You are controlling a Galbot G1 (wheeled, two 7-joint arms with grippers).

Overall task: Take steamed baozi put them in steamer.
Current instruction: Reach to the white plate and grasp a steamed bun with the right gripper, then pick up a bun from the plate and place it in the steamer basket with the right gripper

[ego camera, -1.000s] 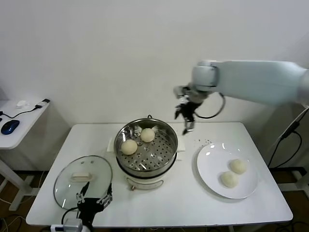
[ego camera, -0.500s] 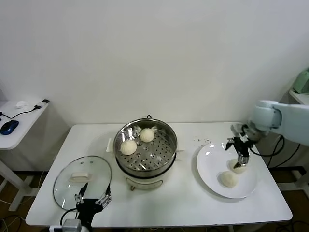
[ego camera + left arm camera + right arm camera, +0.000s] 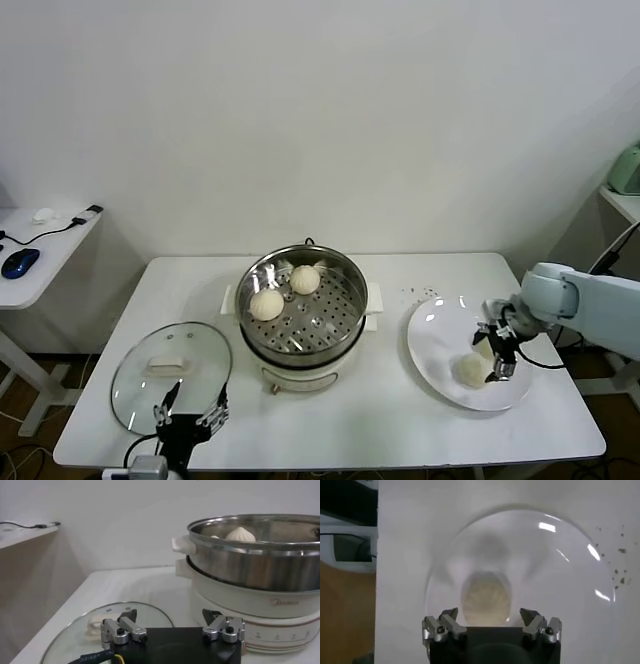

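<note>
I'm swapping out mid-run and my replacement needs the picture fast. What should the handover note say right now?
Right claw: open, down over the white plate, a bun lined up between its fingers, nothing gripped yet.
Left claw: open, idle at the table's front edge by the glass lid.
Steamer: uncovered, two buns inside, one nearer the left wall and one toward the back.
Plate: two buns, the near one and one mostly hidden behind the right claw.
Done: two of four buns loaded.
Left: grip and carry over both plate buns.
</note>
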